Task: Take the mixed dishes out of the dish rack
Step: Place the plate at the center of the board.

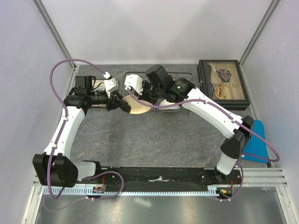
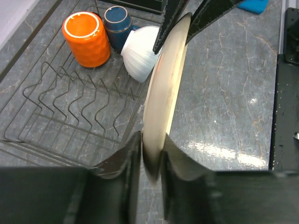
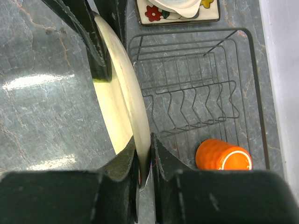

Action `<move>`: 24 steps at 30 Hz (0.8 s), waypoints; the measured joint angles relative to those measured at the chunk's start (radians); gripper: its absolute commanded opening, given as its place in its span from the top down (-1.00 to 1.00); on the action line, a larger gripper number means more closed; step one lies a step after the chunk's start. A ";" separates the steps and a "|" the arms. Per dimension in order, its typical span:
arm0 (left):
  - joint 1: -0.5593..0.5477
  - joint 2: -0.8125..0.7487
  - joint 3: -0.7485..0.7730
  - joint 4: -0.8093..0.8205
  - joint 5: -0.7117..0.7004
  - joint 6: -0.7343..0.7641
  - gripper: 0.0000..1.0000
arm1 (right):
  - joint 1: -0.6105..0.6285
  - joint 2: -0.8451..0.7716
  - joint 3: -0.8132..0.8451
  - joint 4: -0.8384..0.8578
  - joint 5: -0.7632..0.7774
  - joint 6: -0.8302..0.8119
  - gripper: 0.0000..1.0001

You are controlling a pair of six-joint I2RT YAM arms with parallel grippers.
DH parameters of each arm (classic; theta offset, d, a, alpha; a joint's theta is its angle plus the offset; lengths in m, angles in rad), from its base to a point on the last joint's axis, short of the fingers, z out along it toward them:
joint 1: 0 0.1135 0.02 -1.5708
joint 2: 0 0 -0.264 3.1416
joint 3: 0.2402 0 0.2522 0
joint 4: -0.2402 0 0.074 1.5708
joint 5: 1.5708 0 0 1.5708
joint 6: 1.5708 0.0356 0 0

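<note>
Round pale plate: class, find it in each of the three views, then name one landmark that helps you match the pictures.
Top external: round pale plate in the upper middle, just left of centre.
Left wrist: plate edge-on, running up the middle of the picture.
Right wrist: plate edge-on, left of centre.
Shared landmark: the dish rack, left of the plate in the left wrist view, right of it in the right wrist view.

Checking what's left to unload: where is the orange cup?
Left wrist view, upper left: orange cup inside the dish rack, beside the dark blue mug.
</note>
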 measured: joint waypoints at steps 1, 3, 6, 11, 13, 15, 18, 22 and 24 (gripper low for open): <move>0.000 0.000 0.000 0.002 -0.003 -0.001 0.74 | 0.000 0.000 0.000 0.000 0.000 0.000 0.96; 0.000 0.000 0.000 0.008 -0.011 0.002 0.93 | 0.000 0.000 0.000 0.001 0.001 0.009 0.90; -0.001 0.000 0.000 0.023 -0.031 0.001 0.97 | 0.000 0.000 0.000 0.002 0.002 0.035 0.54; -0.001 0.000 -0.003 0.033 -0.042 -0.016 0.97 | 0.005 0.001 0.000 0.005 -0.002 0.034 0.06; 0.000 0.000 -0.004 0.035 -0.043 -0.029 0.97 | 0.006 0.001 -0.002 0.009 0.002 0.028 -0.30; 0.000 0.000 -0.007 0.043 -0.047 -0.047 0.97 | 0.006 0.000 -0.008 0.015 0.012 0.022 -0.45; 0.001 0.000 -0.013 0.063 -0.063 -0.073 0.97 | 0.006 0.000 -0.025 0.026 0.040 0.022 -0.59; 0.016 0.002 -0.015 0.092 -0.093 -0.124 0.97 | 0.006 -0.002 -0.059 0.051 0.090 0.022 -0.70; 0.037 0.005 -0.015 0.114 -0.109 -0.154 0.97 | 0.006 -0.007 -0.074 0.067 0.117 0.023 -0.74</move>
